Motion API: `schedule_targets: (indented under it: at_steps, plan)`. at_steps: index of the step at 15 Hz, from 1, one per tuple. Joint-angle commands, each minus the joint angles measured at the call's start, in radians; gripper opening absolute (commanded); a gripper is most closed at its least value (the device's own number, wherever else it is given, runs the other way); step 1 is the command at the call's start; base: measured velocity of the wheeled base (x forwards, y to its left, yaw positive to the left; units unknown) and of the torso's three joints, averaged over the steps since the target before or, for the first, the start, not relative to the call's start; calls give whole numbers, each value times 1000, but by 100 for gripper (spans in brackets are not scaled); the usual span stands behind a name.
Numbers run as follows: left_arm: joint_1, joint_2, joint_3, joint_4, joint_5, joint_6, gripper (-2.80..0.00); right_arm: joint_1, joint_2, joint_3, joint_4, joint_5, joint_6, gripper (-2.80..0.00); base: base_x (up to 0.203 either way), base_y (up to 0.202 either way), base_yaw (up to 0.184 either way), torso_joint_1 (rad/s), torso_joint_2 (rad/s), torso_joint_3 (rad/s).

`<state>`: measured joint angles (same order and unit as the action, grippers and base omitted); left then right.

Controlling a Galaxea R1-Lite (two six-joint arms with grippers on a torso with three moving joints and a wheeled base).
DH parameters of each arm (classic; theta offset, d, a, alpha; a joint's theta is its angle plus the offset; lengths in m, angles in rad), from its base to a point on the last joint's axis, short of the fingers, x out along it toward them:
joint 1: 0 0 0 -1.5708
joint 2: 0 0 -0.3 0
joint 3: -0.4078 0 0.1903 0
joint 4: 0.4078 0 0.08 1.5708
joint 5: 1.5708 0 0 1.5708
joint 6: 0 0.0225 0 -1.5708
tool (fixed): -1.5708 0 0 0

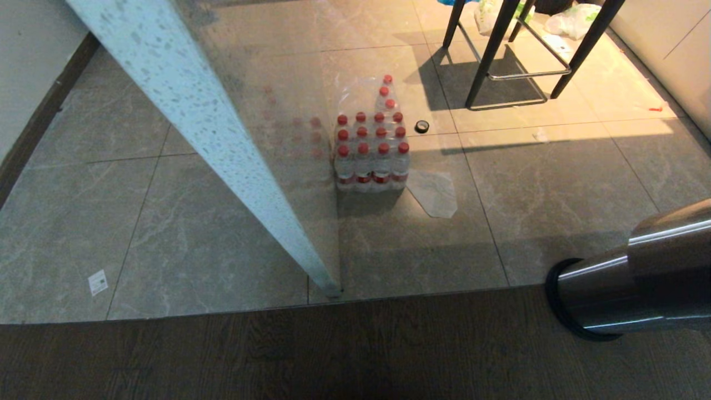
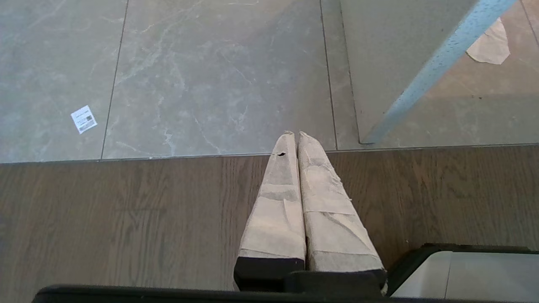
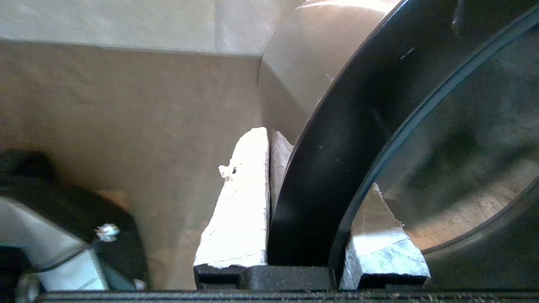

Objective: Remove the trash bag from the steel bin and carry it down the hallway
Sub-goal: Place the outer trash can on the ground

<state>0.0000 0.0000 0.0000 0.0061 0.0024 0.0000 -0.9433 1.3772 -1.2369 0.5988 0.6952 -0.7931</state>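
Left wrist view: left gripper (image 2: 294,134) points forward and down over the wood floor (image 2: 126,219), its tip at the seam where the tiled floor (image 2: 210,75) starts. Taped fingers (image 2: 273,210) pressed together, nothing between them. Arm not working.

Head view, left to right:
- A small white sticker (image 1: 98,281) lies on the tiled floor (image 1: 555,194).
- The pale speckled edge of a polished stone panel (image 1: 222,150) slants down to the floor seam.
- A shrink-wrapped pack of water bottles (image 1: 371,153) with red caps stands just right of the panel. The bottles are upright in rows inside the wrap.
- A flat scrap of clear plastic (image 1: 436,191) lies beside the pack.
- A small black tape roll (image 1: 422,126) lies near the pack's far corner.
- The black stool legs (image 1: 500,55) stand further back.
- A white bag with green print (image 1: 489,14) and another white bag (image 1: 572,19) lie on the floor behind the legs. They are too small to tell whether either is the trash bag.
- At far right the steel bin (image 1: 639,278) stands upright, its black-rimmed base at the edge of the wood floor.

Right wrist view: right gripper (image 3: 267,139) is clamped on the steel bin's black rim (image 3: 320,168). One finger is outside the wall and the other inside. Inside the bin, the taped finger shows against the shiny metal wall.
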Motion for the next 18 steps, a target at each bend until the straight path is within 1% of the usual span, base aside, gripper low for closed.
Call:
schedule_targets:
  at_steps: [1, 5, 6, 8, 9, 11, 12, 13, 15, 18]
  plan:
    - [0, 0, 0, 0, 1, 0, -280, -12, -69, -30, 60, 7, -6, -280, 0, 0, 0, 0, 0, 0]
    - [0, 0, 0, 0, 2, 0, -280, -19, -139, -54, 104, 25, -2, -280, 0, 0, 0, 0, 0, 0]
    - [0, 0, 0, 0, 2, 0, -280, -16, -155, -56, 151, 48, 3, -280, 0, 0, 0, 0, 0, 0]
    - [0, 0, 0, 0, 1, 0, -280, -10, -188, -56, 269, 145, -4, -280, 0, 0, 0, 0, 0, 0]
    - [0, 0, 0, 0, 1, 0, -280, -6, -202, -56, 324, 178, -10, -280, 0, 0, 0, 0, 0, 0]
    - [0, 0, 0, 0, 1, 0, -280, 31, -225, -53, 400, 197, 1, -280, 0, 0, 0, 0, 0, 0]
    - [0, 0, 0, 0, 2, 0, -280, 48, -230, -54, 457, 228, 6, -280, 0, 0, 0, 0, 0, 0]
    - [0, 0, 0, 0, 1, 0, -280, 69, -231, -60, 506, 277, 4, -280, 0, 0, 0, 0, 0, 0]
    - [0, 0, 0, 0, 1, 0, -280, 112, -226, -59, 533, 332, 8, -280, 0, 0, 0, 0, 0, 0]
    - [0, 0, 0, 0, 1, 0, -280, 132, -172, 31, 504, 363, 2, -280, 0, 0, 0, 0, 0, 0]
